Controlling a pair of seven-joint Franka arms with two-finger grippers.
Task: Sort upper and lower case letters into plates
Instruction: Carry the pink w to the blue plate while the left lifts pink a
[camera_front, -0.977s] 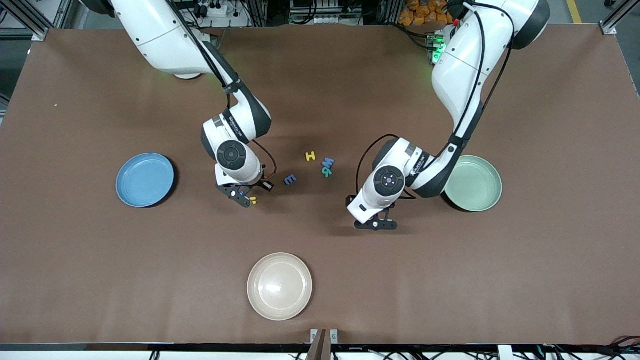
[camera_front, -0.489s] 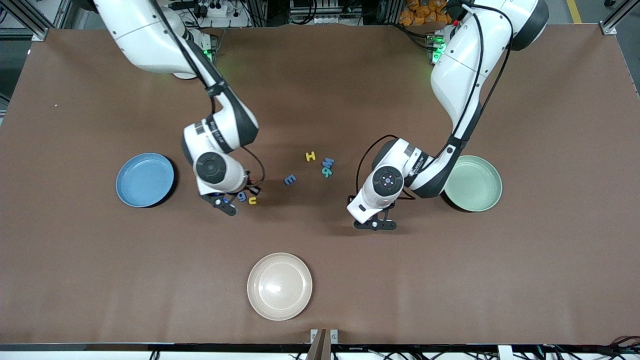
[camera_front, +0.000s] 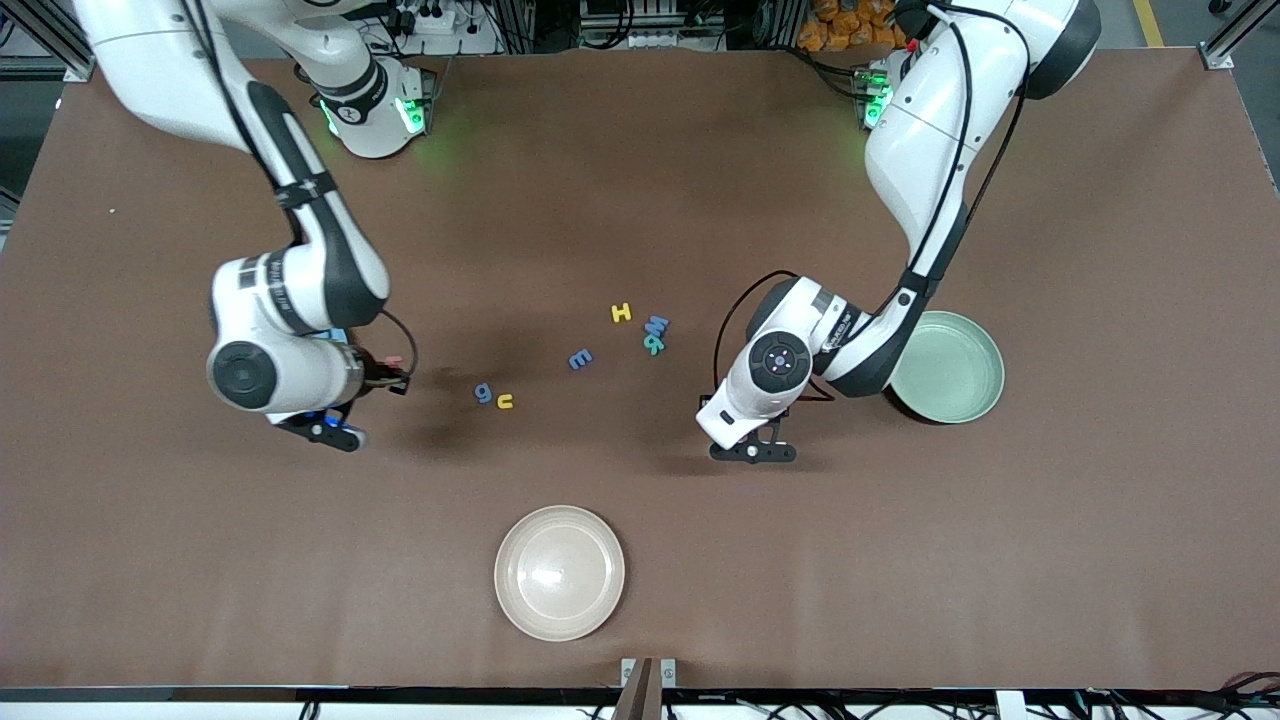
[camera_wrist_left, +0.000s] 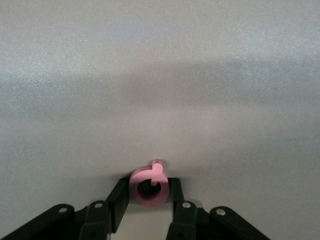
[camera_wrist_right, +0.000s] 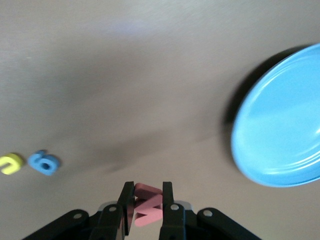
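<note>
Pink foam letter (camera_wrist_left: 148, 186), round, small tail.

Front view: illumination even and bright, from overhead. The desk (camera_front: 640, 560) shows soft, diffuse shadows beneath both arms, the darkest beside each gripper, toward the middle of the desk. A white glare patch sits at the centre of the cream-beige plate (camera_front: 559, 572). Green indicator glow spills onto the desk at both arm bases. Focus sharp throughout; no visible edge distortion.

Left wrist view: washed-out, greyish cast; a broad soft shadow band crosses the middle. The pink letter (camera_wrist_left: 148, 184) is reasonably sharp, the surface grainy.

Right wrist view: little motion blur; the sky blue plate (camera_wrist_right: 280, 125) and the blue letter (camera_wrist_right: 44, 162) are fairly clear. Pale sheen streaks the plate's rim.
</note>
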